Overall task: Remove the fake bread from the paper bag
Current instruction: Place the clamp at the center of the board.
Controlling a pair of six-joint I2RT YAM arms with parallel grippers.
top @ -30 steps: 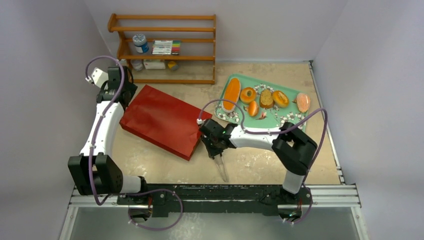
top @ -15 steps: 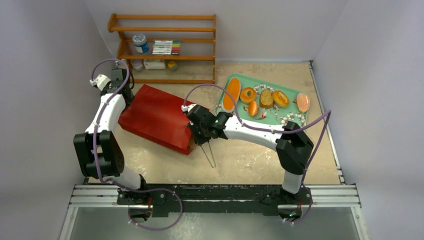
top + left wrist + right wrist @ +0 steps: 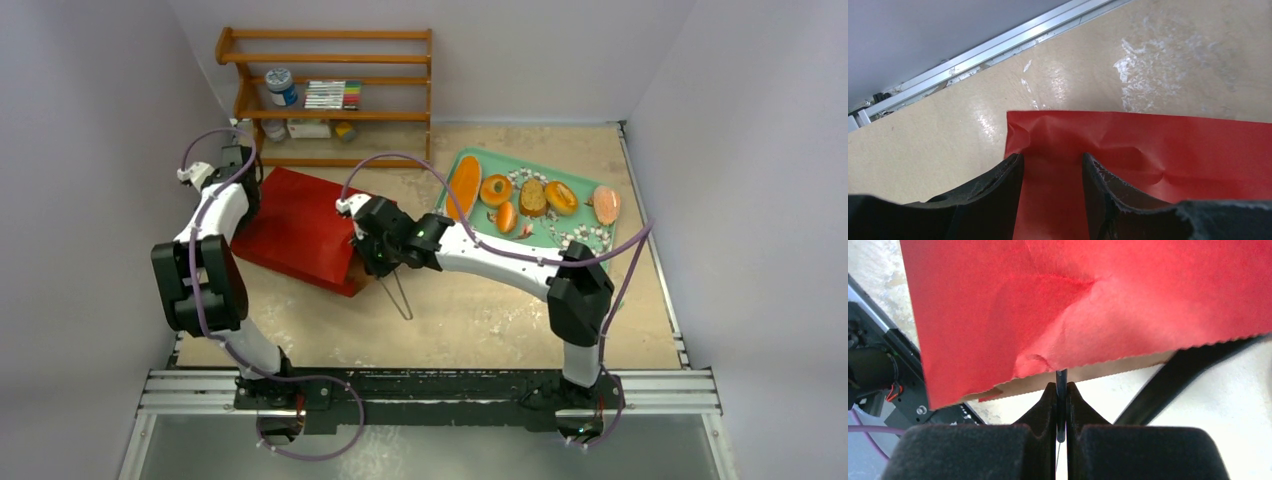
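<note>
Left gripper (image 3: pixel 1050 175), jaws apart, pins the paper bag (image 3: pixel 300 228) by its closed end; right gripper (image 3: pixel 1061 400), clamped on tongs (image 3: pixel 398 296), lifts the rim, seemingly checking for remaining fake bread (image 3: pixel 463 187).

Paper bag (image 3: pixel 300 228) tilted, its open end off the table (image 3: pixel 480 310), left of the tray (image 3: pixel 590 245) bearing bread pieces (image 3: pixel 462 187); shelf (image 3: pixel 330 95) behind.

From my right wrist camera the paper bag (image 3: pixel 1088 305) fills most of the frame — red outside, creased and dented near the middle, with a strip of brown inside showing below its zigzag-cut rim. My right gripper (image 3: pixel 1061 390) has its black fingers (image 3: pixel 1045 405) pressed together on a thin dark rod — just under that rim. A dark curved bar (image 3: pixel 1173 375) crosses the pale table (image 3: pixel 1228 405) at right.
</note>
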